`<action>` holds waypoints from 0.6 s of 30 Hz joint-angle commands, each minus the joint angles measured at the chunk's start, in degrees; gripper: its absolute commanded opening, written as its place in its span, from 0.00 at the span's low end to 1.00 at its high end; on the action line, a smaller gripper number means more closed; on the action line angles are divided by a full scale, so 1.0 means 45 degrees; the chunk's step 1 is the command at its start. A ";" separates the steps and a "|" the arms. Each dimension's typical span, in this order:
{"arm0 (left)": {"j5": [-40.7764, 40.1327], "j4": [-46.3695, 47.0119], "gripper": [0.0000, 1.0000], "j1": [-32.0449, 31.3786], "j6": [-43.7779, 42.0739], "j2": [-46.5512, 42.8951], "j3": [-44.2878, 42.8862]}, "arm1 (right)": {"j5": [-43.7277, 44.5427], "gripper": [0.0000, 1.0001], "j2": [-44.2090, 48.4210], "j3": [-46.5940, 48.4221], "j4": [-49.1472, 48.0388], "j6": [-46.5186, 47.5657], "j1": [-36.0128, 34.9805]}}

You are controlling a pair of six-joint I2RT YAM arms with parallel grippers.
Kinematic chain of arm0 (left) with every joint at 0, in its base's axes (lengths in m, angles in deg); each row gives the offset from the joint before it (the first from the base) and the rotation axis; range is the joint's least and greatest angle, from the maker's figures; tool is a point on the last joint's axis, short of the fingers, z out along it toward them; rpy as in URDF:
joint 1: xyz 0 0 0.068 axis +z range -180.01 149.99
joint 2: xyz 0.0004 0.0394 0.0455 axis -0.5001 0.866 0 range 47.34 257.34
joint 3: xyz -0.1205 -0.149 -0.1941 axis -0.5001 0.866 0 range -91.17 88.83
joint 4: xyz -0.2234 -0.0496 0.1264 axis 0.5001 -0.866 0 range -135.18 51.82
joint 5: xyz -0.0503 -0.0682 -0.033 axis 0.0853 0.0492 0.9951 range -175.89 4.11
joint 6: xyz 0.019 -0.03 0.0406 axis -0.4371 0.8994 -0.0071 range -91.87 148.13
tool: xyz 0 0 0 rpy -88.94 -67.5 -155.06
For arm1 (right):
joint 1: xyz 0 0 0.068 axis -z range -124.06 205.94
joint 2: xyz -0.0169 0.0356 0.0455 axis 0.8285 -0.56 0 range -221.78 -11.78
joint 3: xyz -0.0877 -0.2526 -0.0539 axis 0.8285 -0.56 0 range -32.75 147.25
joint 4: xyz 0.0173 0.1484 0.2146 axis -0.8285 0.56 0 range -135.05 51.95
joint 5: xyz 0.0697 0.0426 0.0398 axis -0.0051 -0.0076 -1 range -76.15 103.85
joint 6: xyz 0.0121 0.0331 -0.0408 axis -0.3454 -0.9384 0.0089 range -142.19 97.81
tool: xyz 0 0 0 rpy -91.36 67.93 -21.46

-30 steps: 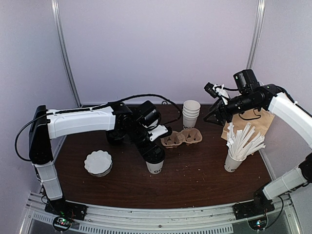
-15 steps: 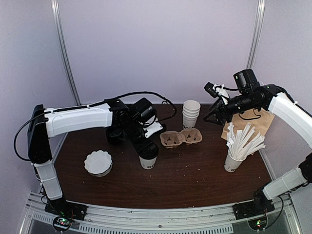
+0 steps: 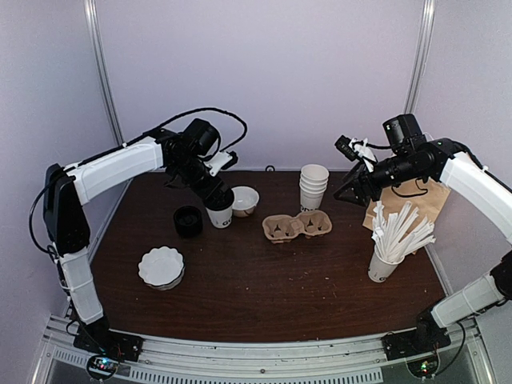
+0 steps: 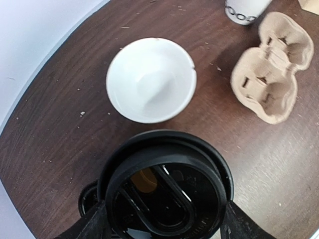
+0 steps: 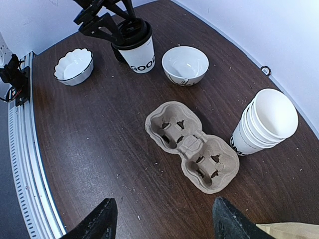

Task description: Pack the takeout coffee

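My left pincer (image 3: 214, 197) pinches the takeout coffee (image 3: 221, 215) by its black lid (image 3: 218, 202), at the far left of the table (image 3: 264, 288), just beside a white bowl (image 3: 245, 199). Whether the cup's base touches the wood I cannot tell. My right pincer (image 3: 350, 190) hangs spread and empty over the far right, near the stack of cups (image 3: 313, 188).

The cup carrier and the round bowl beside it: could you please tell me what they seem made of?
Cup carrier: moulded paper pulp, matte tan, rough fibrous look. Round bowl: probably glazed ceramic or hard plastic, smooth white with a slight sheen.
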 commanded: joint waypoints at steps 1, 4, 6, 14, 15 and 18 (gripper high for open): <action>-0.0021 0.0206 0.73 0.0705 0.0181 0.0920 -0.0676 | 0.0072 0.69 0.0345 -0.0158 -0.0246 0.0080 0.0084; -0.0273 0.0344 0.73 0.0863 0.0175 0.1130 -0.0784 | 0.0111 0.69 0.0504 -0.0297 -0.0339 0.0080 0.0101; -0.0410 0.0327 0.73 0.0889 0.0113 0.1322 -0.0953 | 0.0121 0.69 0.0575 -0.0403 -0.0417 0.0080 0.0104; -0.0314 0.0635 0.74 0.1194 0.0184 0.2177 -0.1414 | 0.0141 0.69 0.0682 -0.0493 -0.0494 0.0045 0.0120; -0.0279 0.0699 0.74 0.1234 0.0186 0.2239 -0.1407 | 0.0141 0.69 0.0697 -0.0474 -0.0480 0.0044 0.0103; -0.0251 0.0725 0.76 0.1301 0.0187 0.2333 -0.1474 | 0.0131 0.69 0.0741 -0.0544 -0.0504 0.0041 0.0122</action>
